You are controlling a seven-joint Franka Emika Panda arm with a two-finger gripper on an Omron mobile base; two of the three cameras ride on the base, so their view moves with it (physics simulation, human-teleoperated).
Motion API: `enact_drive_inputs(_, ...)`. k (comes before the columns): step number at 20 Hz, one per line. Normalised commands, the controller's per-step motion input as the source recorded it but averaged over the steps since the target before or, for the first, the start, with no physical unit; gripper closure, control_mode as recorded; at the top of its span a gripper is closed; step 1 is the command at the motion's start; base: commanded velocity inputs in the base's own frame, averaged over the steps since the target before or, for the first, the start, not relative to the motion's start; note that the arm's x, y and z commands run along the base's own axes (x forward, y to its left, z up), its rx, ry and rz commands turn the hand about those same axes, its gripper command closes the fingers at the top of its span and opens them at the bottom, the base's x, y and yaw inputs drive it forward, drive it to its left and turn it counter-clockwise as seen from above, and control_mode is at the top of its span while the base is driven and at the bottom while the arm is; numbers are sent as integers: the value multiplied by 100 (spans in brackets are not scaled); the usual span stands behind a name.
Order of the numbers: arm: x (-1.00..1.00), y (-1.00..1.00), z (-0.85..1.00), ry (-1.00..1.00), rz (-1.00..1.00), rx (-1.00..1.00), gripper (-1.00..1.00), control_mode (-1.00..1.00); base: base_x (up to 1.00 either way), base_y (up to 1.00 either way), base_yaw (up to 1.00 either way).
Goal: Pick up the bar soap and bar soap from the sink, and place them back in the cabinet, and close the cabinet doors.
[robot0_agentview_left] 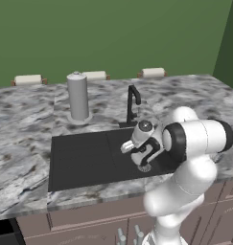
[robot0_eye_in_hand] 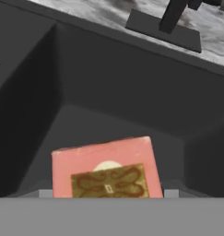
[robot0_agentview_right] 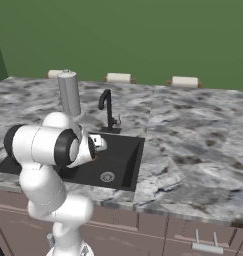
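Observation:
One bar soap (robot0_eye_in_hand: 106, 168), reddish-pink with a tan patterned face, sits close at the bottom of the hand view. Small grey finger parts press against both of its sides. My gripper (robot0_agentview_left: 144, 166) points down into the right half of the dark sink (robot0_agentview_left: 79, 158), just in front of the black faucet (robot0_agentview_left: 133, 105), and appears shut on the bar. The hand view looks across the sink's dark back wall (robot0_eye_in_hand: 109, 92) toward the faucet base (robot0_eye_in_hand: 175, 18). In the right base view my arm covers the left part of the sink (robot0_agentview_right: 125, 160). The cabinet and its doors are in view.
A tall grey cylinder (robot0_agentview_left: 78, 95) stands on the marbled counter behind the sink's left half. White rolls with brown ends (robot0_agentview_left: 28, 80) (robot0_agentview_left: 95, 75) (robot0_agentview_left: 153, 72) line the back wall. The drain (robot0_agentview_right: 107, 176) lies in the basin floor. Mauve-brown drawers (robot0_agentview_right: 203, 240) run below the counter.

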Motion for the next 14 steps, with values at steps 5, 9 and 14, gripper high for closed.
enact_drive_inputs(5,-37,1,80,-2,-2,0,100,-100,0,0,0)
enact_drive_inputs(9,-31,0,82,0,-2,0,100,-100,0,0,0)
enact_drive_inputs(14,-10,0,96,0,-6,0,100,-100,0,0,0)
